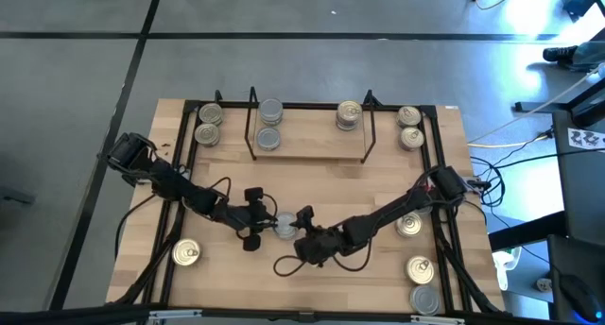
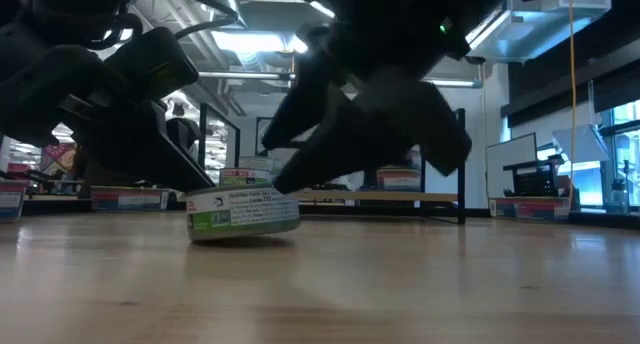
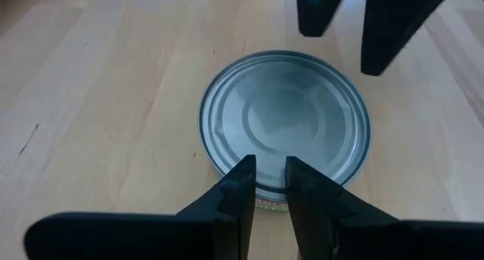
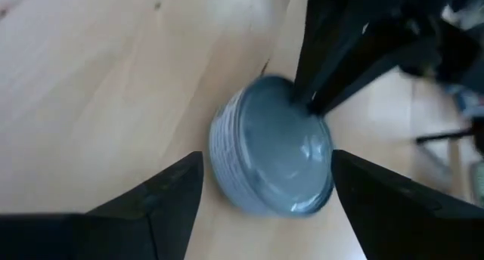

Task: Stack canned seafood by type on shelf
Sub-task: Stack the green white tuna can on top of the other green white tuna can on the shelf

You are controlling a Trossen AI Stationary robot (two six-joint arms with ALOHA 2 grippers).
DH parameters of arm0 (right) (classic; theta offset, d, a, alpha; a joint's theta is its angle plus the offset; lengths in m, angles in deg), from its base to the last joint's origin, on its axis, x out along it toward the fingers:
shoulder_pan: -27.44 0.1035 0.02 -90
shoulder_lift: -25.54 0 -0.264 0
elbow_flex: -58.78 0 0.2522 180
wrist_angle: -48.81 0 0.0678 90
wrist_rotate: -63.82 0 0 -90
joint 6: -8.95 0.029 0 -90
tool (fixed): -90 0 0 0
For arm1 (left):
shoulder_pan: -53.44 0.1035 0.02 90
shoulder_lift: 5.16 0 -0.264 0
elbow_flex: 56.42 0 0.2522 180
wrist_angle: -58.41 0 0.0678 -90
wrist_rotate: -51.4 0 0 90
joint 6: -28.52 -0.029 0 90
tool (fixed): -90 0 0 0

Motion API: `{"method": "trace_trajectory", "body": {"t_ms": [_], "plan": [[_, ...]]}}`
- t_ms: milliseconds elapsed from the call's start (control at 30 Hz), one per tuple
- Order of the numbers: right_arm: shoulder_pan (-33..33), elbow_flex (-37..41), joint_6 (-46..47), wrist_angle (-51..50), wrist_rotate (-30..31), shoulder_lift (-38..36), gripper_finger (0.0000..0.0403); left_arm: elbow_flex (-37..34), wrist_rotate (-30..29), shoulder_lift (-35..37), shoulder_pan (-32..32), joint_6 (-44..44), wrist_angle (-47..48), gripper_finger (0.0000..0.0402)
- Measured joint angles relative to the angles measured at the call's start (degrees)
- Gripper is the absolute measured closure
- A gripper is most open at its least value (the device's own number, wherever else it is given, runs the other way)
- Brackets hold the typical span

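A flat tin with a plain silver-grey top [image 1: 284, 224] lies on the tabletop at mid-table, between my two grippers. My left gripper [image 3: 268, 168] comes from the table's left with its fingers almost together, tips at the tin's left edge. My right gripper [image 4: 268, 181] comes from the right and is wide open; its fingers are at and above the tin's right edge. The shelf [image 1: 307, 144] stands at the far edge, with a silver-topped stack [image 1: 269, 112] and a gold-lidded stack [image 1: 348, 115] on it. My left gripper presses its nearly closed fingertips [image 3: 246, 173] on the tin's top just inside the rim [image 3: 265, 156], on the tin's left side. The fingers slant down from the table's left. In the low view the tin [image 2: 243, 214] seems slightly tipped, its right side raised.
Loose tins lie at the far left [image 1: 208, 125], far right [image 1: 409, 127], along the right side [image 1: 421, 266] and near left [image 1: 186, 254]. Black rails [image 1: 440, 164] frame the table. A cable loop [image 1: 284, 265] lies near the right gripper.
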Motion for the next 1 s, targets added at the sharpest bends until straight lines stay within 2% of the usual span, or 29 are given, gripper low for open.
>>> {"method": "trace_trajectory", "body": {"t_ms": [267,500,600,700,833,1000], "plan": [[1.4,0.0,-8.7,-0.2,3.4,2.9,0.0114,-0.1,0.0,0.0,0.0,0.0,0.0,0.0329],[1.4,0.1,-9.4,1.2,8.3,3.8,0.0114,-0.1,0.1,0.0,0.0,0.1,-0.1,0.0329],[1.3,0.1,-12.1,1.1,8.3,3.8,0.0114,-0.1,0.0,0.0,0.0,0.0,-0.1,0.0329],[1.2,0.0,-13.3,1.2,5.7,4.4,0.0114,-0.1,0.1,0.0,0.0,0.0,-0.1,0.0329],[1.3,0.0,-17.3,2.6,7.0,5.8,0.0114,-0.1,0.0,0.0,0.0,0.0,-0.1,0.0329],[0.5,-0.2,-17.7,3.6,7.9,7.0,0.0114,-0.1,0.0,-0.1,-0.1,-0.3,-0.6,0.0329]]}}
